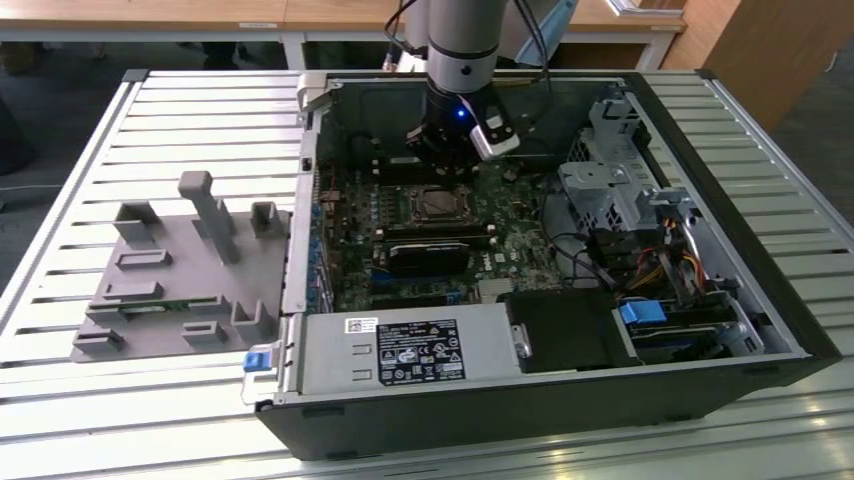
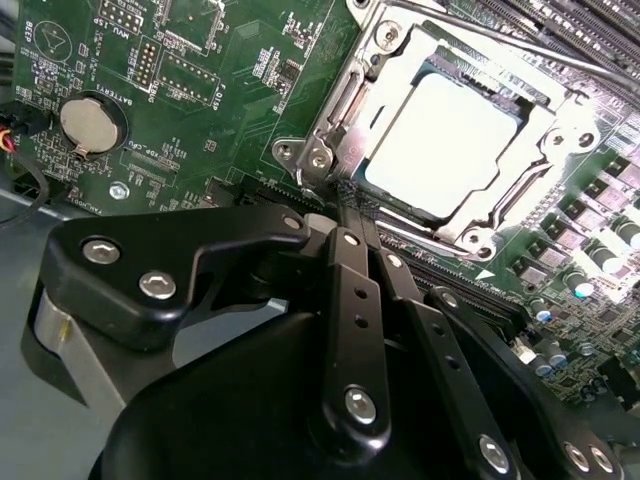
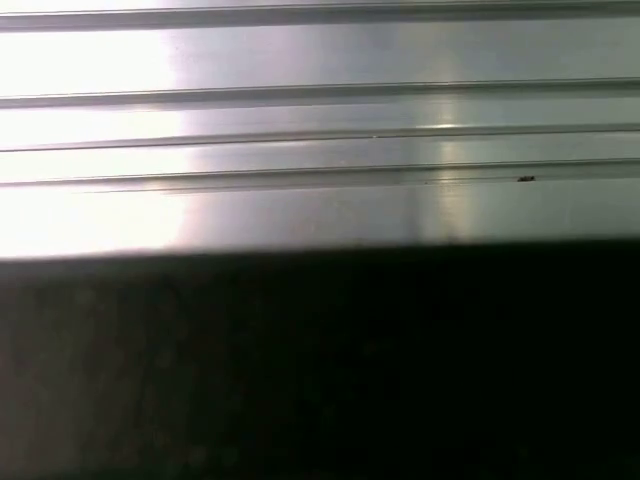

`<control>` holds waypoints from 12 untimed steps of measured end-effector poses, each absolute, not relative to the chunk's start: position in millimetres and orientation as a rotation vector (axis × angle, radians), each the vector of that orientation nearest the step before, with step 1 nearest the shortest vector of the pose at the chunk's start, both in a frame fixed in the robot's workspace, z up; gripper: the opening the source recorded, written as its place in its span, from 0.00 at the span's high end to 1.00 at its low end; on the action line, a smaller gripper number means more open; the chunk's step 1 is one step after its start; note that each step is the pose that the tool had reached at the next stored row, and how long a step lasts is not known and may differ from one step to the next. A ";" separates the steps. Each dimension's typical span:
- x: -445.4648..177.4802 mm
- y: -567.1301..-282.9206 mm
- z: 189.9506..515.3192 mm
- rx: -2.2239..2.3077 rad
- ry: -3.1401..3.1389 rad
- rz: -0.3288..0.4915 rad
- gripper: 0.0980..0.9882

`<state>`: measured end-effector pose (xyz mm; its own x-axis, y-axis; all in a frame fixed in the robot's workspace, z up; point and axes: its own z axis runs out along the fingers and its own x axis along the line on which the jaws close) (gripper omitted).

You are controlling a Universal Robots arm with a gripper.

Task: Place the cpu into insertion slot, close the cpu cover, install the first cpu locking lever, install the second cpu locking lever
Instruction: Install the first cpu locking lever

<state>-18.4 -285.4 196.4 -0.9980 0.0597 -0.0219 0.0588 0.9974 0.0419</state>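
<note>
We saw the gripper [image 2: 345, 195] low over the board [image 2: 190, 110] inside the open case [image 1: 747, 300], its black fingers [image 2: 350, 300] drawn together with no gap between them, their tips at the corner of the slot [image 2: 330, 150], by the small silver hinge parts there. They held nothing. In the second wrist view the cpu [image 2: 445, 140] lay flat in the slot, its pale metal face glaring in the light, just beyond the fingertips and apart from them. The cover [image 2: 545, 120] lay down around the cpu, its silver frame bordering the chip on all sides, with the face showing through the window. We could not tell whether either lever was latched.

In the exterior view the arm [image 1: 461, 40] came down from above into the case, and the gripper [image 1: 447, 150] hung just behind the slot [image 1: 437, 205], which sat near the middle of the board. The case also held a silver supply box [image 1: 400, 350] with a white label at the front, a drive cage [image 1: 607, 195] and a bundle of cables [image 1: 667, 265] on the exterior view's right. The case rested on a slatted metal table [image 1: 174, 110]. On the exterior view's left, outside the case, a grey fixture [image 1: 180, 275] with upright posts stood on the table. A round coin cell [image 2: 88, 120] sat on the board, well apart from the slot.
</note>
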 end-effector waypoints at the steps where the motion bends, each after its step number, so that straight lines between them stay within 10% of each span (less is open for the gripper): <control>1: -18.4 -285.3 196.9 0.092 3.116 0.065 0.99; 12: -18.4 -285.6 216.5 0.092 3.116 0.065 0.99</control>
